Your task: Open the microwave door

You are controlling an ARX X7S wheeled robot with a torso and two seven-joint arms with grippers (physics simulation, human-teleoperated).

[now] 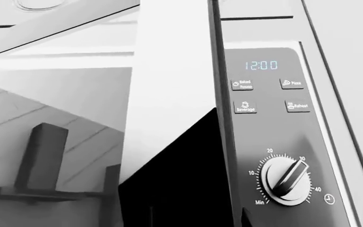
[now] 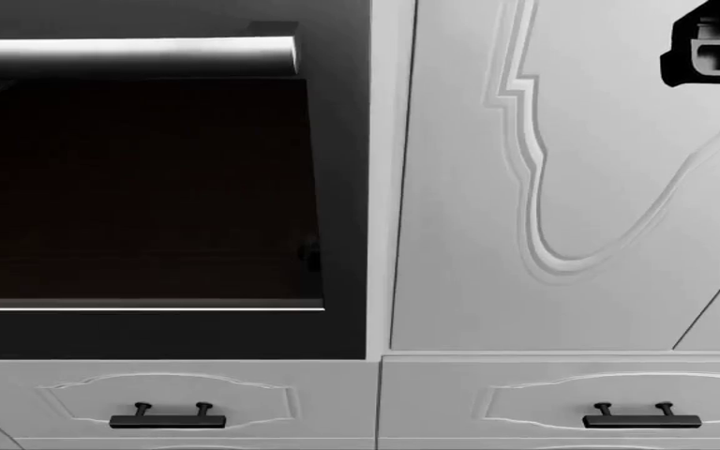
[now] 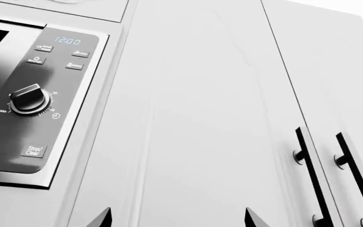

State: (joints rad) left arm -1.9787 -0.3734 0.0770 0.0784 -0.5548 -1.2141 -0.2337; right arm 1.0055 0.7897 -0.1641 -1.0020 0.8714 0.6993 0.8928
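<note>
Microwave door [image 1: 168,80]: seen in the left wrist view and partly in the right one, high on the wall unit, immediately left of the control panel [image 1: 276,123]. Its free edge appears to stand slightly proud of the panel, with a dark wedge of cavity showing below; judged ajar, not confirmed.

Right gripper [image 3: 176,216]: spread wide and carrying nothing. Only the two fingertips [image 3: 104,218] show. It faces the plain white cabinet door [image 3: 200,118], right of the microwave and well apart from it. Judged to be parked clear of the door's swing, taking no part in the pull.

Left gripper: only one dark fingertip shows in its view, so its state cannot be reported. Its camera sits close to the door edge and the timer dial [image 1: 285,176], which suggests this arm is working at the seam.

Further out: two black bar handles [image 3: 311,175] on the cabinets to the far right. The head view looks lower, onto an oven window [image 2: 135,187] and drawer pulls [image 2: 168,417]. A black part [image 2: 711,47] at its upper right is presumably the robot's; which arm cannot be told.

Remaining work, as judged: swing the door wider to the left.
</note>
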